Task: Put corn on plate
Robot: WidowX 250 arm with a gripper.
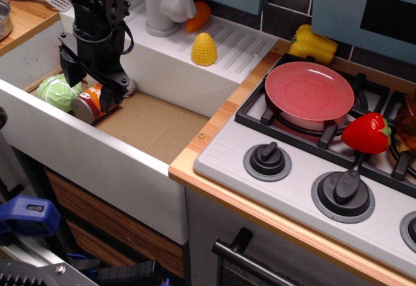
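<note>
The corn (204, 49) is a small yellow bumpy dome standing upright on the white ribbed drainboard behind the sink. The plate (309, 91) is round and pink-red, lying on the stove's back left burner, with nothing on it. My gripper (89, 81) hangs in the left part of the sink, well left of the corn and far from the plate. Its jaws are spread and hold nothing. It hovers just above an orange can (94, 104).
A green vegetable (57, 92) lies next to the can in the sink. A grey faucet (162, 3) and an orange carrot (199, 15) stand left of the corn. A yellow pepper (314, 44) and a red pepper (367, 133) flank the plate. Stove knobs (268, 159) line the front.
</note>
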